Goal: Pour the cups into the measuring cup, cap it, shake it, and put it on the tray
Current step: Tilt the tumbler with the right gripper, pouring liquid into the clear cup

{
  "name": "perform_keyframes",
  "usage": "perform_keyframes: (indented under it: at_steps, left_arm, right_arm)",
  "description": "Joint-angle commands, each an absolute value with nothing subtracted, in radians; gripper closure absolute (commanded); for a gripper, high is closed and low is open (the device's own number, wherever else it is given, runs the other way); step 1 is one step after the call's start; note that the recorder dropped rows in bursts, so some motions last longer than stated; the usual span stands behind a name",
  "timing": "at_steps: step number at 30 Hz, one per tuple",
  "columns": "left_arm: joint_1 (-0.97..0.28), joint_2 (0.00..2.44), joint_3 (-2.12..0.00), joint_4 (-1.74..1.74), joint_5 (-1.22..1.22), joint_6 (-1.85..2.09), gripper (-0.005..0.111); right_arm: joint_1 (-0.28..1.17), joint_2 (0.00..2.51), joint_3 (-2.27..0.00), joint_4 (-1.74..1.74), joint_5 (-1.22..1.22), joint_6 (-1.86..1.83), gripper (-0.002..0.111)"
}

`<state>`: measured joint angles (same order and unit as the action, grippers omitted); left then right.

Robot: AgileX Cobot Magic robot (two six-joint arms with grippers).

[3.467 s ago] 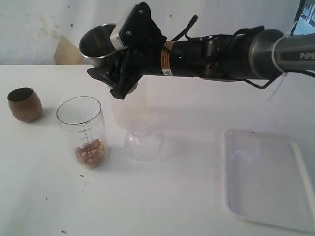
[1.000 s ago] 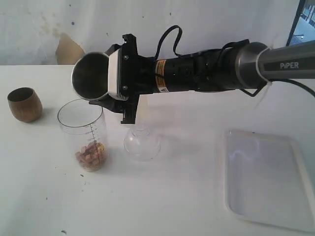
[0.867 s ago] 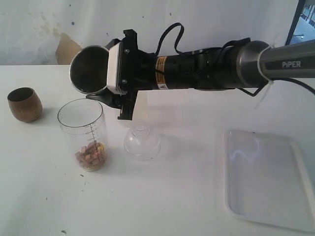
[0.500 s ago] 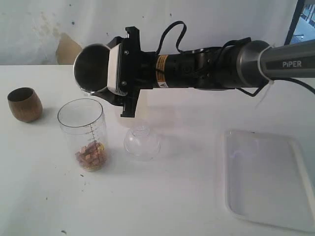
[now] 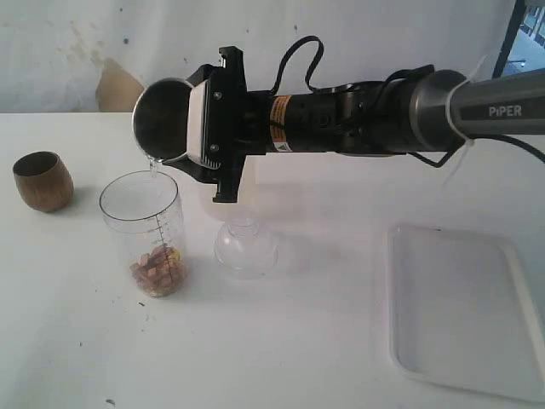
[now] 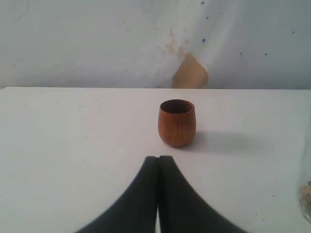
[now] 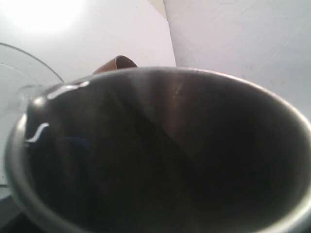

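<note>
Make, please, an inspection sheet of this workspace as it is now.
Surface: white table, dry where visible.
Job's things: steel tumbler tilted over measuring cup, which holds brownish pieces; clear dome piece, perhaps the cap, beside it; brown cup upright, apart; tray bare.
Clutter: a few dark specks.
Grippers: right gripper holds the tumbler; left gripper shut, empty.
Cables: black cable loops over the right arm.
Surroundings: white wall, tan patch.
</note>
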<state>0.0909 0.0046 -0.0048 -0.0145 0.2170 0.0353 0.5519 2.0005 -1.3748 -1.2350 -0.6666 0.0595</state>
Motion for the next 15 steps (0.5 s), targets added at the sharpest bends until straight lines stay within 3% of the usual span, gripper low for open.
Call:
perform_keyframes:
  at_steps: [1,15]
  left_arm:
    - [0.085,0.000,0.000,-0.026,0.209,0.030,0.107]
    - [0.085,0.000,0.000,-0.026,0.209,0.030,0.107]
  right_arm:
    - [0.578,1.976,-1.386,-1.200,-0.648,0.053,0.108]
    - [0.587,1.976,-1.436,-1.205,-0.594,0.045,0.108]
